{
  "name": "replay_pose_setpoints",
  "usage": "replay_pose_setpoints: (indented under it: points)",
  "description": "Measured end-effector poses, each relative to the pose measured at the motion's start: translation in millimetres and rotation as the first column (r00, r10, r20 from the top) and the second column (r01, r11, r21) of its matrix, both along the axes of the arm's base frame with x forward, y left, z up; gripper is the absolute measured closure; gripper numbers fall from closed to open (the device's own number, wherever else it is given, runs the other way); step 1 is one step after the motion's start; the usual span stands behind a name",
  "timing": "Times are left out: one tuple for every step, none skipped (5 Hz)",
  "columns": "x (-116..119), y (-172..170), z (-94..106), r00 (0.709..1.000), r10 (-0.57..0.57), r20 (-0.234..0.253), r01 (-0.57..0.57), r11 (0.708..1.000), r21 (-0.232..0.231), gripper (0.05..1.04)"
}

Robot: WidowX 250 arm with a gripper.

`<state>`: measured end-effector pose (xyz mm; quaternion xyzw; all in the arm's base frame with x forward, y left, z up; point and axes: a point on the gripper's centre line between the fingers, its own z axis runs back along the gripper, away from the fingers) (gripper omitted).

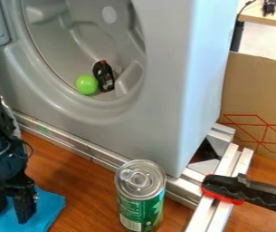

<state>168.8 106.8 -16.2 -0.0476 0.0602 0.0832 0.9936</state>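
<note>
Camera view, wooden tabletop (pixel 83 183), blue cloth (pixel 49 208), cardboard (pixel 258 88)

fingers (pixel 24 209) apart over blue cloth (pixel 50 205) | green ball (pixel 87 84) beside dark bottle (pixel 104 77) | can (pixel 141 199) upright

A brown, wood-grained counter (pixel 83 181) carries a blue cloth (pixel 50 209) at the lower left. A green can (pixel 141 206) with a silver lid stands upright near the lower middle, just beside the silvery metal rails (pixel 73 141). These run slantwise across the wood, with others meeting them at the right.
</note>
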Motion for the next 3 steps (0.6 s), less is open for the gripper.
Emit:
replay_pose_setpoints:
  points:
    - [9, 10, 25.8, 0.996, -0.01, 0.094, 0.003, 0.997, 0.074, 0.086]
    - [15, 3, 60.7, 0.989, -0.064, 0.132, 0.043, 0.987, 0.152, 0.085]
    - [7, -8, 74.2, 0.993, -0.087, 0.084, 0.078, 0.991, 0.108, 0.085]
